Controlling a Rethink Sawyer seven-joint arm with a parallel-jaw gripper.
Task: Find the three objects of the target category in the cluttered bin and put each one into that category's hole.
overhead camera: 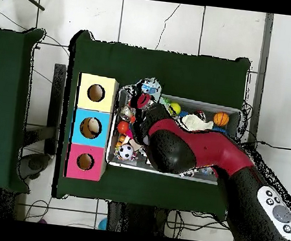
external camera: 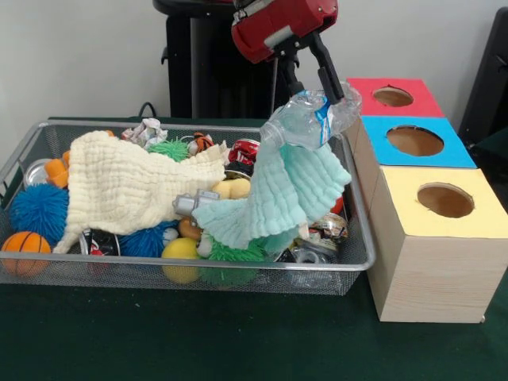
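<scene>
My gripper (external camera: 317, 95) is shut on a crushed clear plastic bottle (external camera: 311, 119) with a blue label, held above the right end of the wire bin (external camera: 48, 270). A mint-green cloth (external camera: 278, 194) hangs from under the bottle, and its lower end trails among the clutter in the bin. To the right of the bin stand three wooden boxes, each with a round hole: the red one (external camera: 393, 97) farthest back, the blue one (external camera: 414, 140) in the middle and the yellow one (external camera: 444, 200) nearest. In the overhead view the arm (overhead camera: 190, 150) covers most of the bin.
A cream cloth (external camera: 127, 186) covers the bin's left half. Around it lie a basketball (external camera: 25, 246), a blue spiky ball (external camera: 38, 210), a yellow ball (external camera: 181, 250), a green spiky ball (external camera: 168, 148), a soda can (external camera: 244, 151) and crumpled paper (external camera: 145, 131).
</scene>
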